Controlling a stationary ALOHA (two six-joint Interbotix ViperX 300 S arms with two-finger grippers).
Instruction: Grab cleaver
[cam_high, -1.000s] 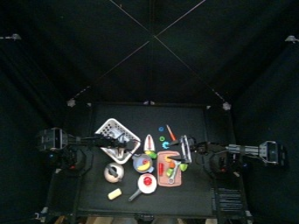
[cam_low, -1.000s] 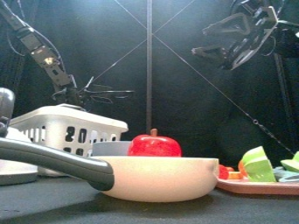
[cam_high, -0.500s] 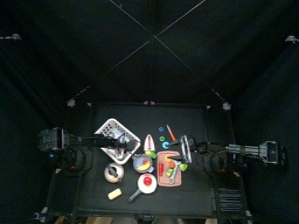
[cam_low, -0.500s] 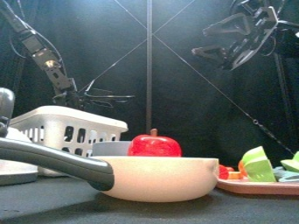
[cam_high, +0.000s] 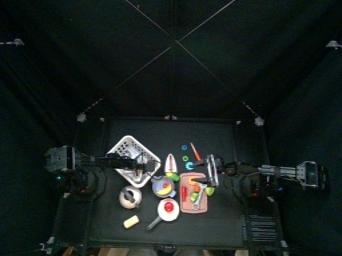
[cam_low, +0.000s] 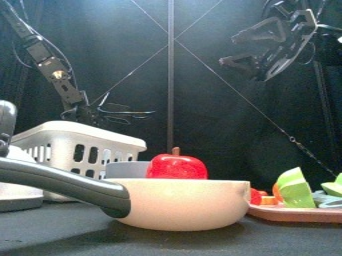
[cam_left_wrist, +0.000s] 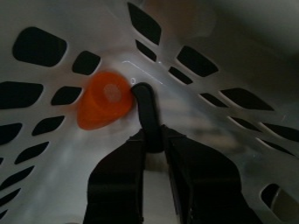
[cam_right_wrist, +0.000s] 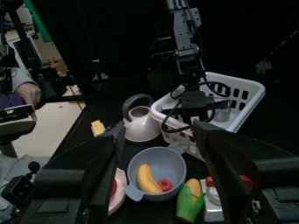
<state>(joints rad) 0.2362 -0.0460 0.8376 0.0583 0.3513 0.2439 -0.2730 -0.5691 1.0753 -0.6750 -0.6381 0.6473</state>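
One white perforated basket (cam_left_wrist: 233, 105) surrounds the left gripper (cam_left_wrist: 149, 162), whose jaws clamp a black cleaver handle (cam_left_wrist: 146, 109) beside something orange (cam_left_wrist: 103, 101); the right gripper (cam_right_wrist: 160, 153) hangs parted.

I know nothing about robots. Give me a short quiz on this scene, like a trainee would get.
1. True or false: the left gripper reaches down into the white basket.
2. What sits in the pan at the front? A. apple B. lemon C. cup
3. Fill in: the right gripper has its jaws ____.
Key: 1 true; 2 A; 3 open.
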